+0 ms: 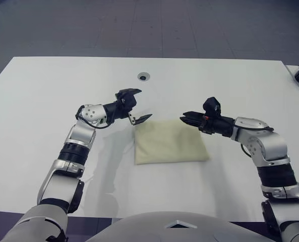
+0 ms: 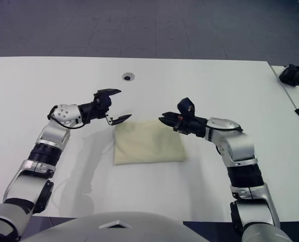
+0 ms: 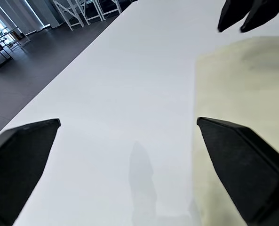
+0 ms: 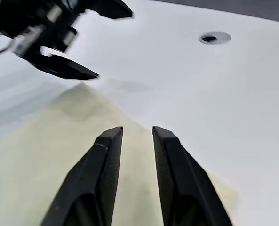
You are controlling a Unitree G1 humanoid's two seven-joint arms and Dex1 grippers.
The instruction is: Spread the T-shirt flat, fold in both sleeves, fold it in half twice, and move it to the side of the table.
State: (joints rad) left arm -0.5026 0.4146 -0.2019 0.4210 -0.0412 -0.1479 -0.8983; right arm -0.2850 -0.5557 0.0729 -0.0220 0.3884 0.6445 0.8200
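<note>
Item: T-shirt, folded into 1 compact rectangle, is lying on the table on the robot's side of the cable hole. Left end effector is hovering between that hole and the shirt's far left corner, jaws gaping wide, empty. Right end effector is hovering right of the hole above the far right corner, fingers sitting narrowly apart, empty. Risk: a grip catching only the top layer is likely peeling the folds open during the sideways move.
</note>
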